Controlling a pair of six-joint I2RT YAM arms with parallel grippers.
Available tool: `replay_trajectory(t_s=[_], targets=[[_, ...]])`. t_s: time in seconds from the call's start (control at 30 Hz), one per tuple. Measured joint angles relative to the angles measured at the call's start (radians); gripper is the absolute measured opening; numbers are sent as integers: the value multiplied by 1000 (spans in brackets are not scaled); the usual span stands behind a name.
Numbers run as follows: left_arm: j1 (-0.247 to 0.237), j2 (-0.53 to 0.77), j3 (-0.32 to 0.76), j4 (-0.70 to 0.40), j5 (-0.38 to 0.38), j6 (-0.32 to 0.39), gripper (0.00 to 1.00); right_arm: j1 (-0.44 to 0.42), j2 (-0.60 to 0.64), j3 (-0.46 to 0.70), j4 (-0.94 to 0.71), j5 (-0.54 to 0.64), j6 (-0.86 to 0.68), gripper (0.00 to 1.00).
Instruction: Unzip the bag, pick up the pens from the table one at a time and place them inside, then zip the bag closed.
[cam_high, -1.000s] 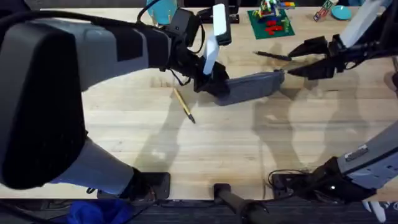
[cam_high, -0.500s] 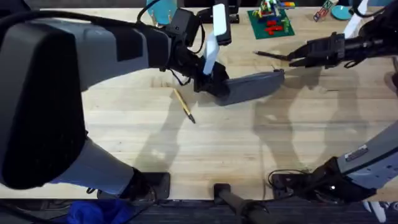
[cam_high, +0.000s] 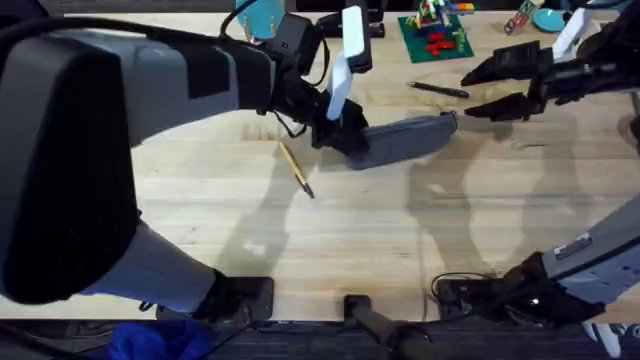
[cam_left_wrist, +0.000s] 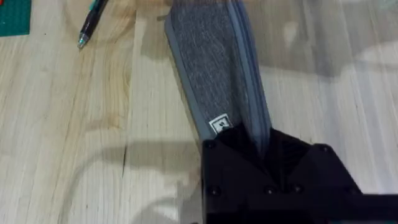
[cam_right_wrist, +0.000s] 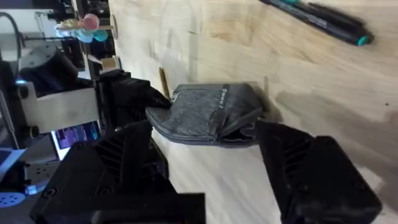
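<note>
Hovering right tool (cam_high: 478, 90), fingers spread

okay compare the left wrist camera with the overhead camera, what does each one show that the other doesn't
Only the left wrist view shows the small white tag on the bag, beside where the left gripper is shut on the bag's end. Only the overhead view shows the yellow-tan pen lying to the left of the bag, the right gripper with its fingers open near the bag's other end, and the toys on the green brick plate. Both show the grey-blue bag, the black pen beyond it, and the wooden table.
</note>
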Motion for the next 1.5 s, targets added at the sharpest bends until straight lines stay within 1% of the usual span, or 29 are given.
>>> replay_trajectory(t_s=[0.1, 0.2, 0.47, 0.57, 0.8, 1.0, 1.03, 1.2, 1.33, 1.4, 1.5], targets=[[0, 0, 0, 0, 0, 0, 42, 7, 0, 0, 1, 1, 13, 996], [0, 0, 0, 0, 0, 0, 42, 34, 0, 0, 34, 24, 59, 996], [0, 0, 0, 0, 0, 0, 42, 174, 0, 6, 158, 117, 216, 996], [0, 0, 0, 0, 0, 0, 42, 208, 0, 8, 165, 132, 254, 996], [0, 0, 0, -2, 0, 0, 42, 225, 0, 14, 166, 148, 368, 997], [0, 0, 0, -3, 0, 0, 42, 224, 0, 17, 124, 168, 402, 985], [0, 0, 0, -3, 0, 0, 42, 224, 0, 17, 122, 177, 407, 890], [0, 0, 0, -4, 0, 0, 42, 225, 0, 17, 113, 184, 413, 674], [0, 0, 0, -4, 0, 0, 42, 225, 0, 17, 109, 183, 422, 453], [0, 0, 0, -3, 0, 0, 42, 225, 0, 17, 106, 181, 427, 377], [0, 0, 0, -3, 0, 0, 42, 225, 0, 17, 104, 182, 428, 316]])
